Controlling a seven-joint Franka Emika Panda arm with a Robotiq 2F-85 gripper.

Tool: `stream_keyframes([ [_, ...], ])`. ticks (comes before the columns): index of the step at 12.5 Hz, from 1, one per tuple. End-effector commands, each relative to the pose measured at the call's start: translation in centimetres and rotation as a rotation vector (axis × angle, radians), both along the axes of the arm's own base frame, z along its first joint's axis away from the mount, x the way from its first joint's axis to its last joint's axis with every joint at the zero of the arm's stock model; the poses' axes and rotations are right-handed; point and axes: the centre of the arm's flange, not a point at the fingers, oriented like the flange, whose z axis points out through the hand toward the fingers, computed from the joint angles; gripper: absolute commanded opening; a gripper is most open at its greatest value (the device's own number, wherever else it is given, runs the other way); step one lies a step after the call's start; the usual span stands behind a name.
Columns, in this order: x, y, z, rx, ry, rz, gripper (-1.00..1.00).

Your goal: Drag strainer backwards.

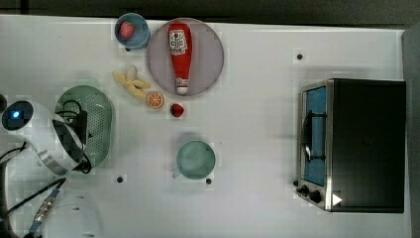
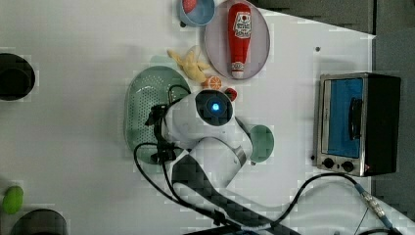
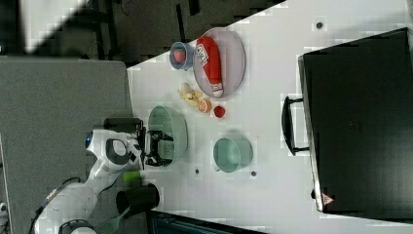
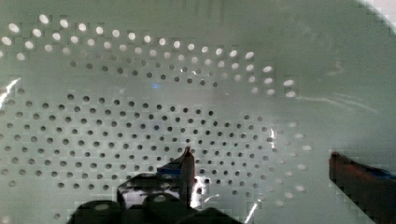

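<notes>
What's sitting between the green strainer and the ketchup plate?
In the top view, yellow banana pieces and an orange slice lie between the strainer and the plate.

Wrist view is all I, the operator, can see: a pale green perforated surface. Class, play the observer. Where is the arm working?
Observer: The gripper hangs inside the strainer, near the top view's left edge of the table.
Operator: Are the fingers open?
Observer: Yes, spread wide with nothing between them.
Operator: What is nearest the strainer?
Observer: Toy food: a peeled banana and an orange slice just beyond its rim.
Operator: Anything else green?
Observer: A smaller round green cup stands apart, toward the toaster oven.
</notes>
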Motion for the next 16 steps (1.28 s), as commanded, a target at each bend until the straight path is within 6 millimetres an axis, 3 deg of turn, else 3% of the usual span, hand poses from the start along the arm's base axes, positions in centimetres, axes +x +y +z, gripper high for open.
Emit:
stream_keyframes([
  [1,-2.4,2.3,1.9,0.010,0.003,-0.025,1.00],
  [13,-10.7,4.2,1.7,-0.015,0.034,0.031,1.00],
  [15,-10.6,4.5,3.1,0.015,-0.007,0.032,1.00],
  [16,-9.3,4.1,4.8,0.033,-0.042,0.015,1.00],
])
